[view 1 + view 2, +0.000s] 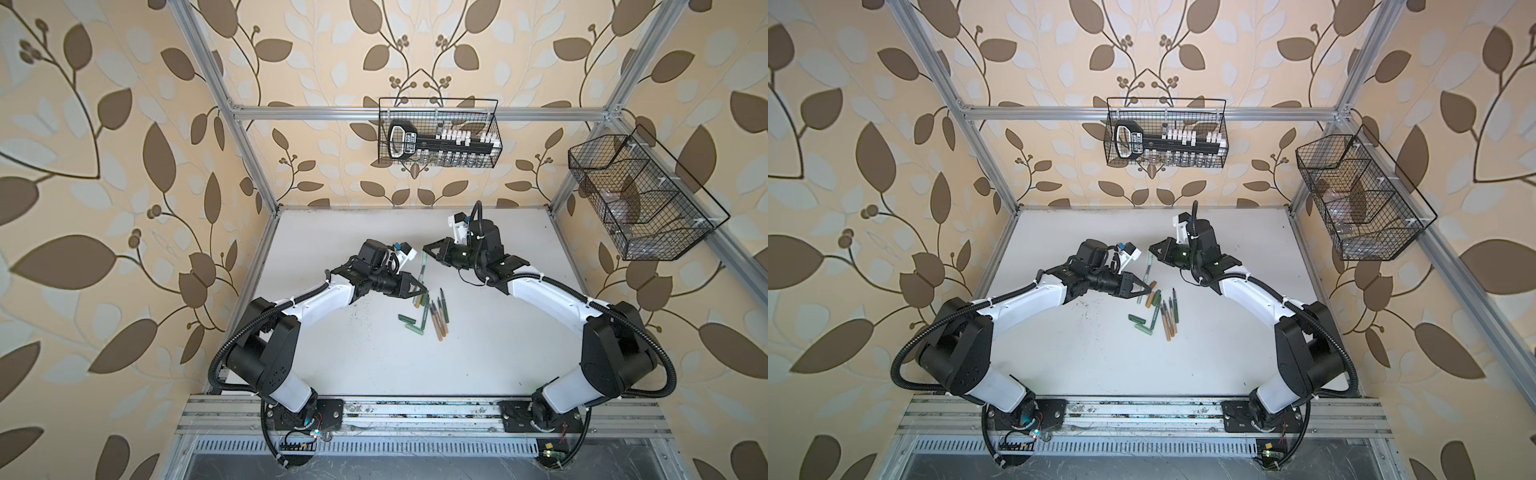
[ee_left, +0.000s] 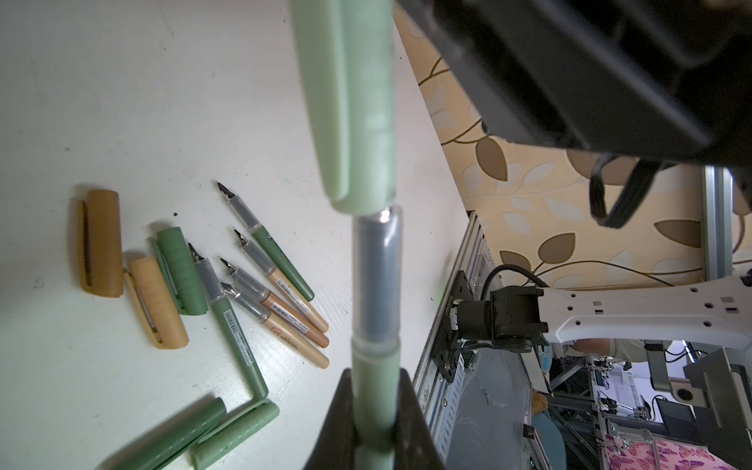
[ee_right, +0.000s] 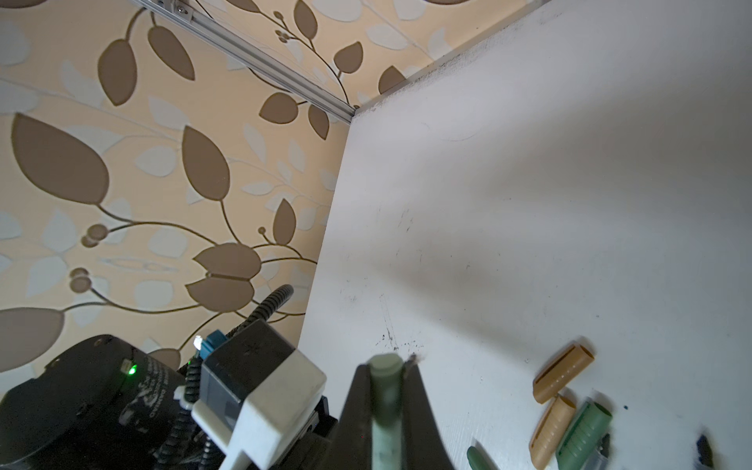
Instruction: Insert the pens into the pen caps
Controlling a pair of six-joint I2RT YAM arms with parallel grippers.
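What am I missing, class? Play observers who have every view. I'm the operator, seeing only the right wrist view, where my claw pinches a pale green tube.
Observer: The tube in your right claw is a mint pen cap. The left wrist view shows a mint pen with its nib end inside the cap's mouth.
Operator: What holds that pen?
Observer: The left claw, shut on its barrel.
Operator: Fully seated?
Observer: No, the grey grip section is bare outside the cap.
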